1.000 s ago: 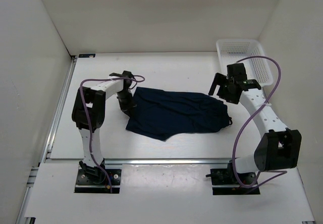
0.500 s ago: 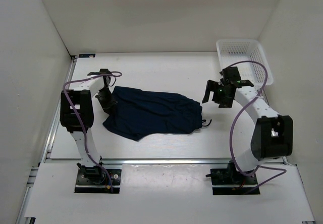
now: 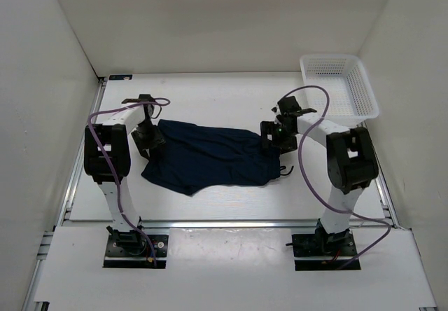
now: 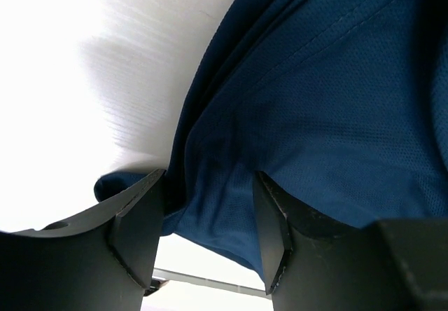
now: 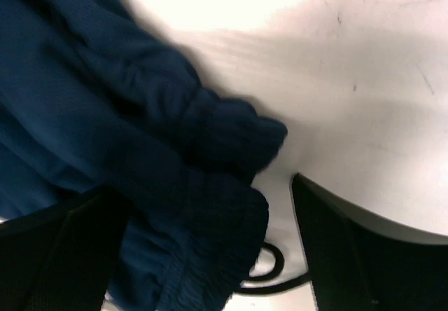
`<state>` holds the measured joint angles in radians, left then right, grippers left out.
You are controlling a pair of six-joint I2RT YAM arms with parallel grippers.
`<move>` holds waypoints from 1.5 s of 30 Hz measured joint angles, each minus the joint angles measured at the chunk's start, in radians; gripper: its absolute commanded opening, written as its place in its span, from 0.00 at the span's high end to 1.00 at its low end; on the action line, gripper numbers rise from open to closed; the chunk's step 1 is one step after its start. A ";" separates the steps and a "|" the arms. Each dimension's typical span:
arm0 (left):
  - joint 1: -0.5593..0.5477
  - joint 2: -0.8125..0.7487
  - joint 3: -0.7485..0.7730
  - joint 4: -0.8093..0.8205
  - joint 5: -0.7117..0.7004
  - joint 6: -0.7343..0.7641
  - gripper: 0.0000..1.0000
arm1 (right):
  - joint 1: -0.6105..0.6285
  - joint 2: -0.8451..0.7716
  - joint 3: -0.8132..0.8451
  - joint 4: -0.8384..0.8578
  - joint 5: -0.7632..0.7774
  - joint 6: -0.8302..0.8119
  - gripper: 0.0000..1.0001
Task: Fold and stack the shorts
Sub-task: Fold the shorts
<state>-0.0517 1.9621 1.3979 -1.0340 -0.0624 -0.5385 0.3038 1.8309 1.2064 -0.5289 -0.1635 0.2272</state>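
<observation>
The dark navy shorts point(image 3: 210, 158) lie spread flat across the middle of the table, with the waistband at the right. My left gripper point(image 3: 148, 141) sits at their left edge. In the left wrist view its jaws point(image 4: 206, 234) stand apart, and a loose fold of the shorts point(image 4: 336, 101) hangs between the fingers point(image 4: 136, 230) without being pinched. My right gripper point(image 3: 271, 134) is low at the waistband end. Its jaws point(image 5: 210, 248) are wide open around the gathered waistband point(image 5: 203, 206). The thin drawstring point(image 5: 273, 272) loops on the table beside it.
A white mesh basket point(image 3: 339, 83) stands at the back right corner. White walls enclose the table on the left, back and right. A metal rail point(image 3: 84, 150) runs along the table's left edge.
My left gripper pulled the shorts to the left, then opened its jaws and let go of the fabric. My right arm swung left and down from near the basket to the waistband.
</observation>
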 measured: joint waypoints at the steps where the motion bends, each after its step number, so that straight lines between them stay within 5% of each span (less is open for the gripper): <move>1: 0.000 0.000 0.000 -0.002 0.000 0.000 0.37 | 0.009 0.027 0.014 0.006 0.009 -0.003 0.10; 9: 0.000 0.000 0.003 -0.010 0.000 0.008 0.37 | 0.103 0.132 0.146 -0.018 0.175 0.060 0.42; 16: 0.000 0.000 0.008 -0.013 0.000 0.018 0.37 | 0.118 0.153 0.169 -0.032 0.225 0.158 1.00; 30: -0.006 0.000 -0.002 -0.008 0.024 0.042 0.35 | 0.122 0.106 0.164 -0.182 0.497 0.229 1.00; 31: -0.008 0.000 -0.002 -0.008 0.029 0.043 0.34 | 0.122 0.101 0.164 -0.199 0.516 0.227 1.00; 32: -0.010 -0.002 -0.002 -0.008 0.034 0.045 0.18 | 0.122 0.095 0.164 -0.219 0.538 0.225 1.00; 45: -0.021 0.044 0.093 -0.007 0.063 0.063 0.21 | 0.123 0.070 0.295 -0.410 0.730 0.201 1.00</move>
<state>-0.0723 2.0064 1.4910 -1.0412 0.0002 -0.4759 0.4267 1.9011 1.5017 -0.9394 0.5663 0.4282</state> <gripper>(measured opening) 0.811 0.255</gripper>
